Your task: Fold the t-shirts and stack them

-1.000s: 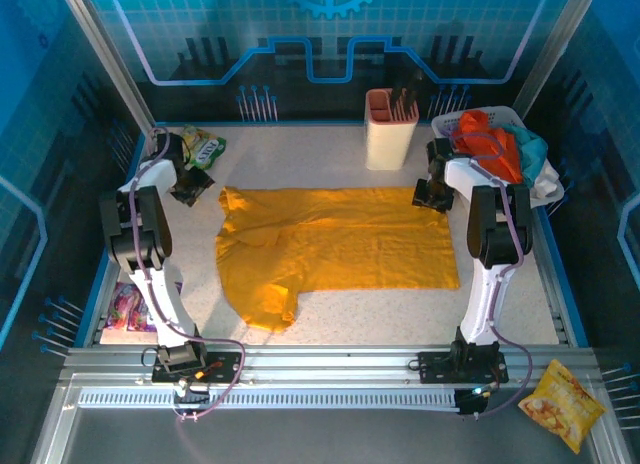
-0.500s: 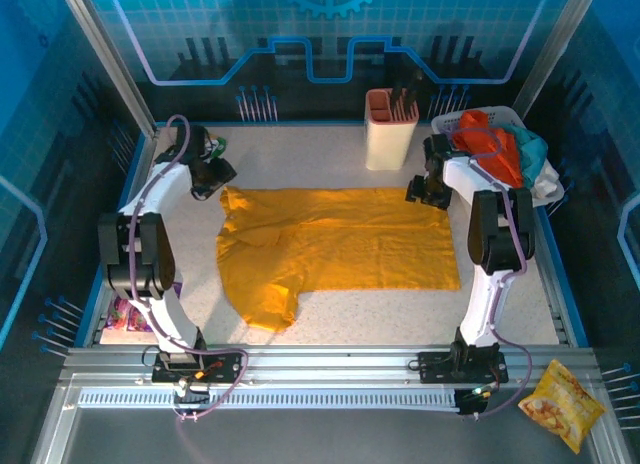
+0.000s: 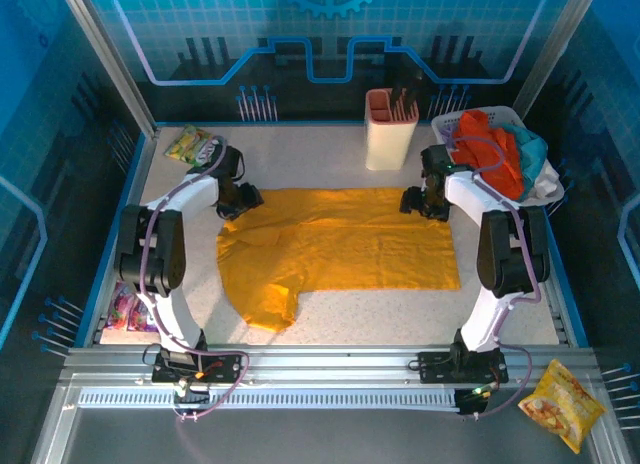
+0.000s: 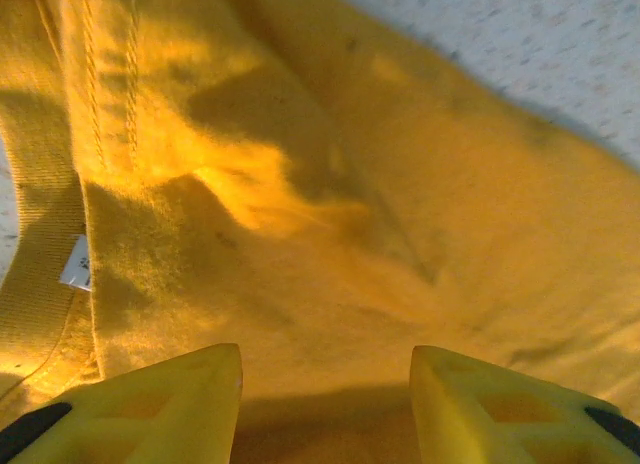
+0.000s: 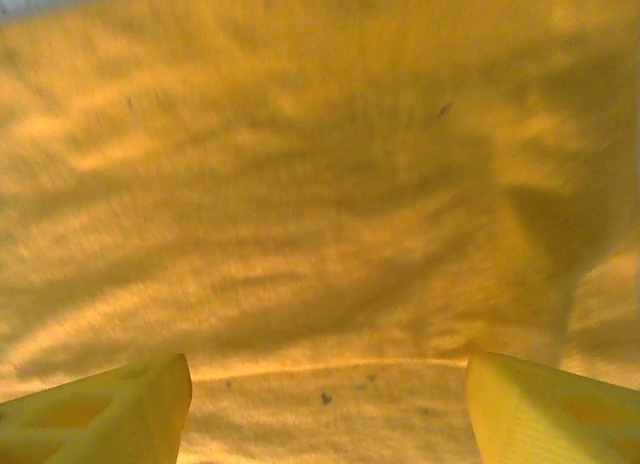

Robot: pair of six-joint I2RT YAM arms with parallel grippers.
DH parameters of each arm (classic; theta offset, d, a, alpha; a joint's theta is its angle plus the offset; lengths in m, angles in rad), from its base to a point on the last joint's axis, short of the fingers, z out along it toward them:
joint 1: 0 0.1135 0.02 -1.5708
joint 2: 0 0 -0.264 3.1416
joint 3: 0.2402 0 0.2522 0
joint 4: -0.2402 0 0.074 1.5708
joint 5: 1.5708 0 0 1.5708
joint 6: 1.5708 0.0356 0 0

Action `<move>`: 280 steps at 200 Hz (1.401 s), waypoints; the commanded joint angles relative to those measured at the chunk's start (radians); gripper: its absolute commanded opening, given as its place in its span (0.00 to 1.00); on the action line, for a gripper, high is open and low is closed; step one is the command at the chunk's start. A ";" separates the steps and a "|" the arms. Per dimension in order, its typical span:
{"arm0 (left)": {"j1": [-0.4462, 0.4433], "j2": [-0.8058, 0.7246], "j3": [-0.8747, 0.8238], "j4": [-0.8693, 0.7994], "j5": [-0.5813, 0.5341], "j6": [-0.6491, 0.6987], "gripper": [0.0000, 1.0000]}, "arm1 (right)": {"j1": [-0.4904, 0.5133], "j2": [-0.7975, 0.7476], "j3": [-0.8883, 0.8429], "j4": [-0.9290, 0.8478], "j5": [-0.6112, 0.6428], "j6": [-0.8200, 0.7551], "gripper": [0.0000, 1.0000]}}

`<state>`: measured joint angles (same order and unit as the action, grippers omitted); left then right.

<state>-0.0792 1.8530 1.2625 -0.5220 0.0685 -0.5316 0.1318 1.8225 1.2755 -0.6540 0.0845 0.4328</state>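
The speckled white table (image 3: 340, 164) carries a mustard-yellow tee (image 3: 340, 249) folded in half lengthwise at centre frame, a green-yellow snack packet (image 3: 188, 142) upper left, a beige holder (image 3: 391, 130) upper middle, a white basket (image 3: 547, 191) upper right and purple packets (image 3: 128, 309) lower left.

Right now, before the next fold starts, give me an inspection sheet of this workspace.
Surface: speckled white table, no spills seen.
Job's things: mustard-yellow t-shirt folded in half lengthwise at centre; orange-red and teal shirts heaped in a white basket, far right.
Clutter: green-yellow snack packet far left; beige holder at the back; colourful packets at the left edge; orange snack bag by the near right frame.
Grippers: left gripper open over the shirt near its collar; right gripper open over its far right corner.
Cables: purple cables run along both arms.
Surroundings: blue-lit panel walls; aluminium rail in front.
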 commanded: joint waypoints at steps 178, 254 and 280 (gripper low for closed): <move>0.053 0.114 0.357 -0.208 0.020 0.138 0.51 | 0.063 0.137 0.263 -0.060 -0.047 0.005 0.81; 0.001 -0.468 -0.240 -0.098 -0.025 0.022 0.62 | 0.037 -0.201 -0.077 0.033 -0.192 0.088 1.00; -0.024 -0.632 -0.383 -0.173 -0.034 -0.072 0.62 | 0.038 -0.329 -0.249 0.110 -0.214 0.096 1.00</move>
<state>-0.0799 1.3239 0.9855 -0.6262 0.0589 -0.5011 0.1761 1.5791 1.1507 -0.5972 -0.0647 0.4995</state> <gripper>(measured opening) 0.622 0.996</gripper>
